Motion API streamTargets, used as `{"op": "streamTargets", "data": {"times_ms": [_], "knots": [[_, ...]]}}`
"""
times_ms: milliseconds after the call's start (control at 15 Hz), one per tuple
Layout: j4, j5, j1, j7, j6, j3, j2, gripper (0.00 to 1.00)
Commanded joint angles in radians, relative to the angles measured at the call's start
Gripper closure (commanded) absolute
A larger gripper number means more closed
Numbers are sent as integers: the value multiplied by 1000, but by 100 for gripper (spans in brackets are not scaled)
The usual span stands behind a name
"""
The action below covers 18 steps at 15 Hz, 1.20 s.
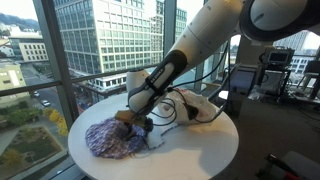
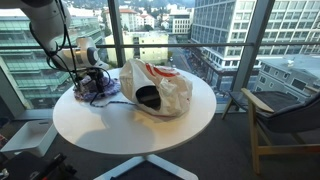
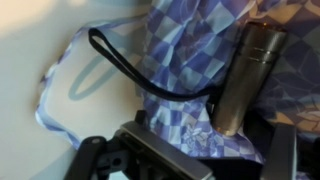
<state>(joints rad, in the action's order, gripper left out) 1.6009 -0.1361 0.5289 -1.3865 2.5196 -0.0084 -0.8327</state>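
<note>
A crumpled blue-and-purple checked cloth point(image 1: 113, 139) point(image 2: 95, 90) lies near the rim of the round white table point(image 1: 205, 152) point(image 2: 130, 128). My gripper point(image 1: 137, 110) point(image 2: 92, 72) hangs low right over it, jaws spread wide. In the wrist view the cloth point(image 3: 180, 60) fills most of the picture. A dull metal cylinder point(image 3: 245, 75) lies on the cloth, and a black cord point(image 3: 118, 58) loops across its edge. The gripper point(image 3: 190, 162) is open, with the cloth and the cylinder's near end between its fingers. Nothing is gripped.
A white plastic bag point(image 1: 197, 105) point(image 2: 160, 90) with red print lies on its side beside the cloth, its mouth open. Tall windows surround the table. A wooden armchair point(image 2: 285, 120) stands beside the table in an exterior view. Black cables run off the gripper over the table.
</note>
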Motion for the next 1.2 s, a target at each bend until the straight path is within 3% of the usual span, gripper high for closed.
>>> {"op": "streamTargets", "data": {"times_ms": [0,133,267,667,867,1133], "knots": [[-42,10,25,-38,-5,2,-27,0],[-44,9,32,-37,-10,5,-32,0],[-46,11,36,-27,-21,10,-34,26],[-45,2,44,-4,-47,11,-16,73],[-32,-2,29,33,-172,12,11,92],[1,-17,2,62,-385,8,60,89]]}}
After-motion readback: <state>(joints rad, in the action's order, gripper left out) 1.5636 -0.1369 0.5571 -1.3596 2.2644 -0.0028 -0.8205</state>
